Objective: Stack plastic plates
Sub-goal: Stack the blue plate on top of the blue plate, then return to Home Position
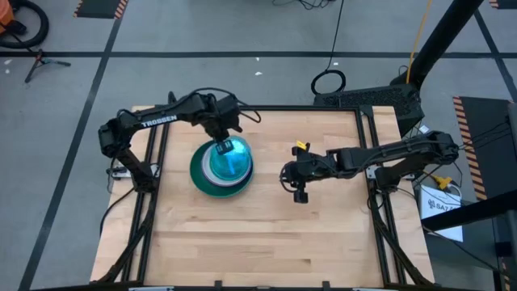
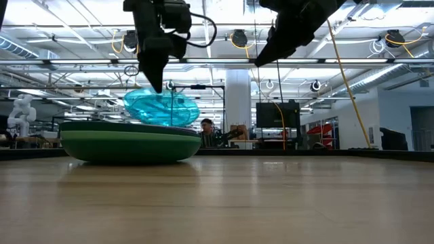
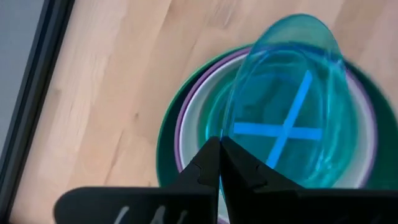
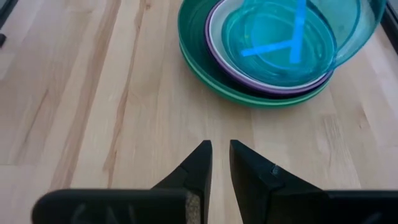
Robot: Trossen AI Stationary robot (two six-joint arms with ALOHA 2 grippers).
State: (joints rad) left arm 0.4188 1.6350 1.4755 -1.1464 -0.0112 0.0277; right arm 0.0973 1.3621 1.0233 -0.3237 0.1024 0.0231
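Note:
A stack of plastic plates [image 1: 212, 179] rests on the table left of centre. Light green is lowest, then dark green [image 4: 193, 37], purple and white, with a blue cross showing in its hollow. My left gripper [image 1: 224, 146] hangs over the stack's far side, shut on a small translucent blue plate [image 2: 161, 107], which is tilted above the stack [image 2: 129, 141]. My right gripper [image 1: 296, 183] hovers over bare table right of the stack. It is open by a narrow gap [image 4: 221, 155] and holds nothing. My left gripper pinches the translucent blue plate's rim [image 3: 231, 138] between its two fingers, coming from above and pointing down. The plate tilts away below the fingers, over the stack's hollow [image 3: 205, 118]. Whether its low edge [image 2: 178, 124] touches the stack cannot be told.
Bare wood lies right of and nearer than the stack [image 1: 266, 242]. A small yellow object [image 1: 300, 147] sits near the right arm. Black frame rails [image 1: 374, 194] edge the table. A person [image 2: 205, 127] shows far behind in the low view.

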